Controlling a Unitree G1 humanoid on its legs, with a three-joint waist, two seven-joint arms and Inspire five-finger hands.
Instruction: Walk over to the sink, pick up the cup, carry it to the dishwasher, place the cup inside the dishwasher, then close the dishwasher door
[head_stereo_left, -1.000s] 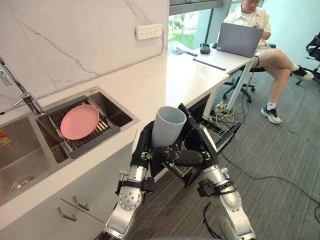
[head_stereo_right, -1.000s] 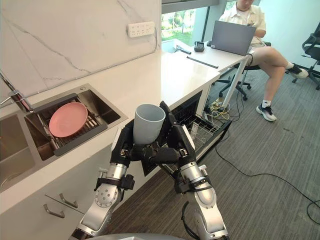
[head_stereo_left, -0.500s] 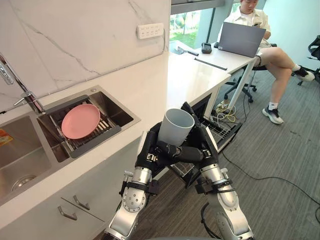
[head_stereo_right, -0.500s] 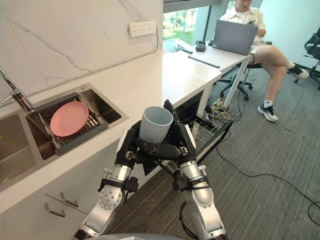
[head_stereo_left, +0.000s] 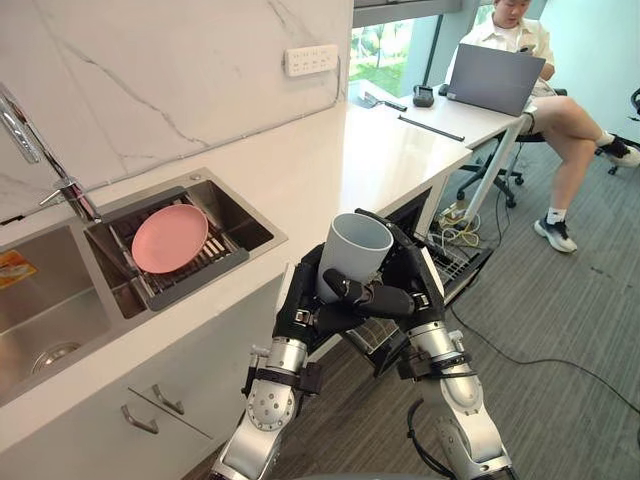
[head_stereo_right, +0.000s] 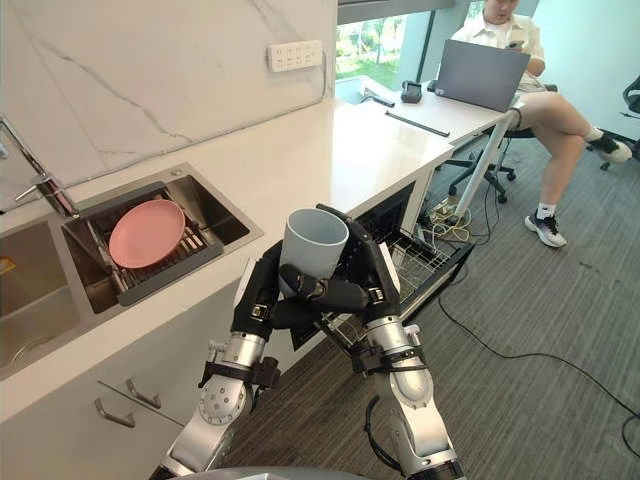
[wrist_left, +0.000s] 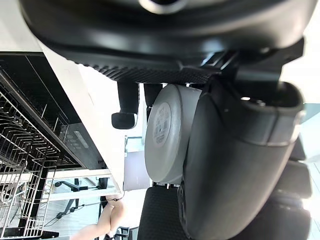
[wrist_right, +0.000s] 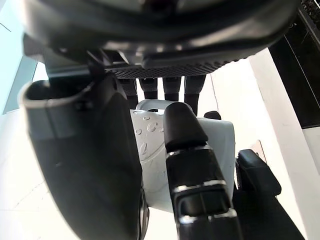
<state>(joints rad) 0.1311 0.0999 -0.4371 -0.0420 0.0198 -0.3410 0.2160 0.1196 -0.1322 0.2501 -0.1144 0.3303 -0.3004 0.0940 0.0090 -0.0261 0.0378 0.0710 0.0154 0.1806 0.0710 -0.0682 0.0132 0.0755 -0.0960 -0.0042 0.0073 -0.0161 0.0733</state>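
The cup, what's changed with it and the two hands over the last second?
The cup sits slightly deeper between the hands: the right hand has brought its fingers up across the cup's lower front. The left hand stays wrapped round it and the right hand has just closed on it, nothing let go. The whole view shifted a little, so the camera moved. The pink plate and the open dishwasher are as before.

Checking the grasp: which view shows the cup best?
Left eye view: grey cup upright, whole rim visible, held between left hand and right hand. Right eye view shows the same. Left wrist view shows its base, right wrist view part of its wall.
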